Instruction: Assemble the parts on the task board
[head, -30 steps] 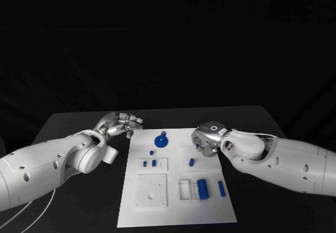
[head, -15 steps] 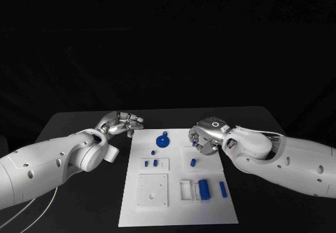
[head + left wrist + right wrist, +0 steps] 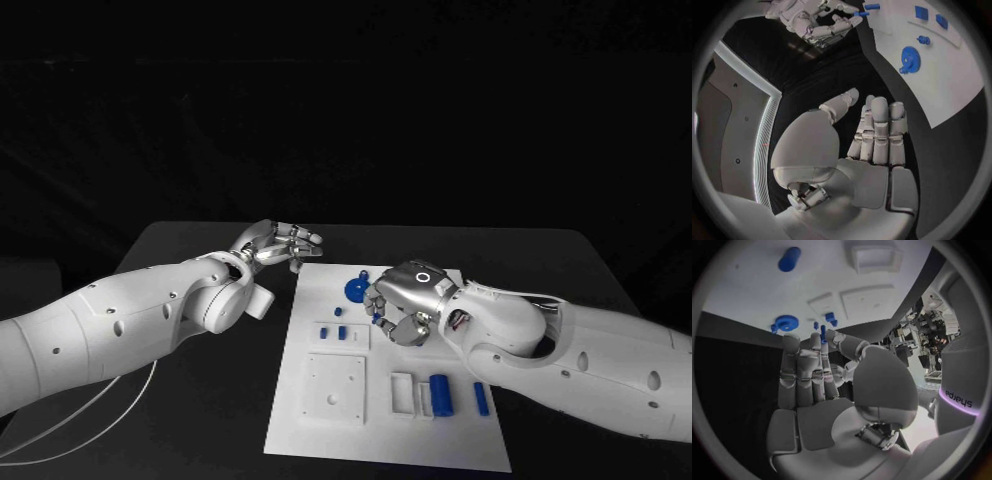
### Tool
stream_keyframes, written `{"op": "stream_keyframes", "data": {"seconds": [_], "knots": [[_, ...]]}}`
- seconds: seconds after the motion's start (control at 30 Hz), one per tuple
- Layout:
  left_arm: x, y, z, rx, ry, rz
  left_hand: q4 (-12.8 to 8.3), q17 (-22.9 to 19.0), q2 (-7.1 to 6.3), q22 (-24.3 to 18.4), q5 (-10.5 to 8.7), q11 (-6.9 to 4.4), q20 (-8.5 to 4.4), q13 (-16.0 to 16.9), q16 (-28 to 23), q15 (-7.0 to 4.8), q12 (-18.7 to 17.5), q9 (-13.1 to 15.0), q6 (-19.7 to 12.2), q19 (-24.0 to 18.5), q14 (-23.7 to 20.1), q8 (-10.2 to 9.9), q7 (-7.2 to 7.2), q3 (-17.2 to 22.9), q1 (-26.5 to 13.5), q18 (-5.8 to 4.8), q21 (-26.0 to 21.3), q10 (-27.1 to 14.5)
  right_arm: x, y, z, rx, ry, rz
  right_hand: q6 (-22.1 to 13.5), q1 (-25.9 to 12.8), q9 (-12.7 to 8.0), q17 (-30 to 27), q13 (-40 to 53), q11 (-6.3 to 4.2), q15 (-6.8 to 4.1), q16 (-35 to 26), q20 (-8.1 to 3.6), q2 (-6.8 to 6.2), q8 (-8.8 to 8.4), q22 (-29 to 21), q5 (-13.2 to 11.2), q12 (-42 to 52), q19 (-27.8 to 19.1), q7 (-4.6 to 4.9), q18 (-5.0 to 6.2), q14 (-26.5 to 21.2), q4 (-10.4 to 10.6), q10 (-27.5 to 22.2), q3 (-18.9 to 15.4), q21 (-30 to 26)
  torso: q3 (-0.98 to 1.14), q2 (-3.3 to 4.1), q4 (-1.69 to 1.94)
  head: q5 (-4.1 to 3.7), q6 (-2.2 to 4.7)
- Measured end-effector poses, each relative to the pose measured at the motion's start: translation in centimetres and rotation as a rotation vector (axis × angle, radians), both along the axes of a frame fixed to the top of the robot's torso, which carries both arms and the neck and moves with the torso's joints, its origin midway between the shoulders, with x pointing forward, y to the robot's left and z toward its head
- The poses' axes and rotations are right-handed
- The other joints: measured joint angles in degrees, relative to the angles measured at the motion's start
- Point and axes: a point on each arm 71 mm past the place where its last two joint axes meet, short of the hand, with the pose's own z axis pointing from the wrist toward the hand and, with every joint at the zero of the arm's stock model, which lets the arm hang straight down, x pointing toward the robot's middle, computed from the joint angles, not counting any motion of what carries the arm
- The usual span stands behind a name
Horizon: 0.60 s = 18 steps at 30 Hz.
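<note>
Hovering over the middle of the white task board point(image 3: 325, 440), the right hand point(image 3: 404, 305) pinches a small blue peg point(image 3: 822, 333) between its thumb and fingertips; the right wrist view shows the peg standing up from that pinch, though how much of it is hidden inside the grip is hard to tell. The left hand point(image 3: 281, 245) sits just off the board's far left corner above the black table point(image 3: 188, 400), holding nothing, its fingers loosely bent and apart. On the board, a blue gear point(image 3: 356, 290) lies near the far edge, just beside the right hand. Two short blue pins point(image 3: 335, 332) stand in a small raised block on the board's left half. Nearer the robot, a blue cylinder point(image 3: 443, 392) rests next to a white holder, with a thinner blue rod point(image 3: 480, 398) beside it at the board's right edge.
</note>
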Motion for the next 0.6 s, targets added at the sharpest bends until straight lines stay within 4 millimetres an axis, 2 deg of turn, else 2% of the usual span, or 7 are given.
{"op": "stream_keyframes", "data": {"seconds": [0.23,0.43,0.6], "knots": [[0.3,-0.8,-0.1,-0.006,0.001,-0.006,0.0,0.0,0.0,0.0,0.0,-0.07,-0.11,0.0,0.0,0.0,0.0,0.0,0.0,0.1,0.0,0.0,-0.01,0.0,0.0,0.0,0.0,0.1,-1.5,1.8,-2.2,-0.012,0.044,0.051,-0.1,-0.1,0.1,-0.1,0.2,-0.01,0.0,0.0,0.01,-0.07,-0.13,0.0,0.0,0.0,0.0,-0.06,0.0,0.0,0.0,0.0,0.0,0.0,-0.13,-0.15,0.05,2.28,-0.54],[0.4,-1.1,-0.1,-0.008,0.001,-0.008,0.0,0.0,0.0,0.0,0.0,-0.06,-0.03,0.0,0.0,0.0,0.0,0.0,0.0,0.2,0.0,0.0,-0.01,0.0,0.0,0.0,0.0,0.1,-2.9,3.1,-3.9,-0.03,0.077,0.093,-0.2,-0.1,0.3,-0.1,0.4,-0.09,-0.01,0.0,0.02,-0.06,-0.17,0.0,0.0,0.0,0.0,-0.02,0.0,0.0,0.0,-0.1,0.0,0.0,-0.2,-0.15,0.04,3.12,-0.91],[0.4,-1.4,-0.1,-0.009,0.001,-0.011,0.0,0.0,0.0,0.0,0.0,0.13,-0.02,0.0,0.0,0.0,0.0,0.0,-0.1,0.2,0.0,0.0,-0.06,0.0,0.0,0.0,0.0,-0.1,-3.7,3.8,-5.4,-0.04,0.102,0.113,-0.2,0.0,0.5,-0.2,0.6,-0.09,-0.01,0.0,0.03,-0.05,-0.3,0.0,0.0,0.0,0.0,-0.02,0.0,0.0,0.0,-0.1,0.0,0.0,-0.17,-0.12,0.01,3.69,-1.25]]}}
